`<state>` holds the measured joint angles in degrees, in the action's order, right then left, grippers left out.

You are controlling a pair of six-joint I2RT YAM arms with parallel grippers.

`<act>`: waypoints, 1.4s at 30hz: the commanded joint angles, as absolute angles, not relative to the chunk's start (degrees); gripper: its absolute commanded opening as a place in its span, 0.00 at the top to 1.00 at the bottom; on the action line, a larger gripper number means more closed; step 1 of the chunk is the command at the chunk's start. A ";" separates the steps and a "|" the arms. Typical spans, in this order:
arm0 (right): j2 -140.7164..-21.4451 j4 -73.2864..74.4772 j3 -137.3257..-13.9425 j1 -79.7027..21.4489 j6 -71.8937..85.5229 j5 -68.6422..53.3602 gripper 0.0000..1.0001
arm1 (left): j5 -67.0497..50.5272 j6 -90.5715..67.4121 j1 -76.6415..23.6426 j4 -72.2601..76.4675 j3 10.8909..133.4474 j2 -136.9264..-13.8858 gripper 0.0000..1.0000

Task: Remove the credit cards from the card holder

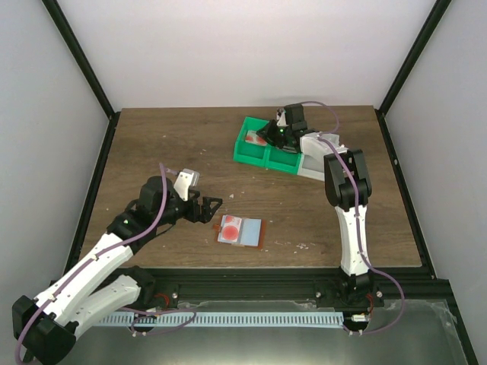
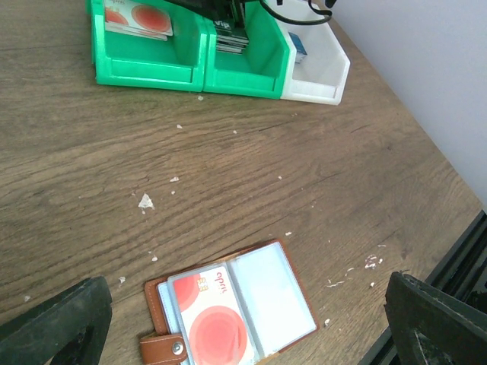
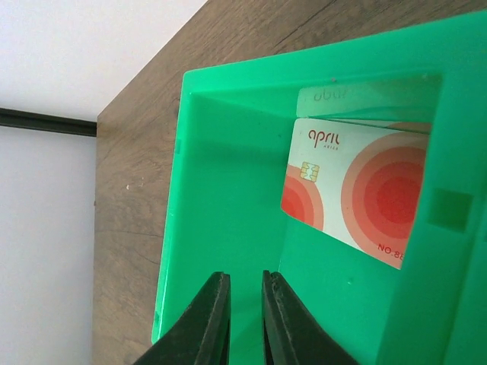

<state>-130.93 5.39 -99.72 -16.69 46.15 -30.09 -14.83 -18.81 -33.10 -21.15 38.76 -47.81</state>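
The card holder (image 1: 242, 232) lies open on the table, brown leather with pale inner pockets. A white card with a red round mark (image 2: 215, 323) sits in its left pocket; the right pocket (image 2: 274, 293) looks empty. My left gripper (image 1: 212, 205) is wide open just left of the holder, hovering over it in the wrist view (image 2: 245, 304). A second white card with red circles (image 3: 358, 186) lies in the left compartment of the green bin (image 3: 228, 190). My right gripper (image 3: 246, 275) is over that compartment, its jaws a narrow gap apart and empty. No blue card shows clearly.
The green bin (image 1: 251, 156) and a white bin (image 1: 313, 163) stand at the back right. The middle green compartment holds dark cards (image 2: 230, 38); a small blue thing (image 2: 297, 47) sits in the white bin (image 2: 319, 84). Small white crumbs (image 2: 144, 201) dot the wood.
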 commanded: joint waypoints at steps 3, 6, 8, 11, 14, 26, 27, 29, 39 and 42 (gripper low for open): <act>-132.01 7.70 -102.69 -16.88 45.71 -28.73 0.86 | -15.03 -18.14 -33.13 -20.72 38.30 -47.54 0.00; -131.63 8.38 -103.28 -16.93 45.08 -28.99 0.86 | -14.94 -18.04 -33.09 -20.75 38.33 -47.63 0.00; -131.09 8.64 -103.15 -16.90 44.83 -29.20 0.85 | -14.66 -18.10 -33.13 -20.66 38.31 -47.70 0.00; -130.14 9.10 -102.62 -16.89 44.63 -29.92 0.83 | -13.52 -17.99 -33.13 -20.97 38.65 -48.34 0.00; -128.33 10.28 -102.32 -16.96 43.76 -30.06 0.82 | -14.04 -17.75 -33.12 -22.28 40.29 -49.62 0.00; -109.30 11.00 -84.49 -16.94 38.69 -29.46 0.77 | -13.17 -24.33 -33.09 -23.21 39.94 -52.25 0.03; -107.40 10.52 -82.24 -16.93 38.72 -29.62 0.76 | -14.18 -24.95 -33.12 -22.68 39.64 -52.78 0.04; -103.52 9.71 -77.30 -17.12 38.92 -30.29 0.76 | -16.23 -25.97 -33.13 -21.31 38.86 -54.01 0.07; -83.28 6.80 -53.94 -19.08 38.75 -30.91 0.74 | -22.20 -29.17 -33.13 -15.93 36.48 -60.65 0.13; -78.53 6.54 -48.94 -19.54 39.13 -31.20 0.74 | -20.81 -31.10 -33.13 -13.22 35.09 -62.32 0.16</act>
<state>-84.05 8.10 -52.58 -18.65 39.62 -30.39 -20.32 -28.21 -33.10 -17.96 36.93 -60.73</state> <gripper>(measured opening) 0.256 0.857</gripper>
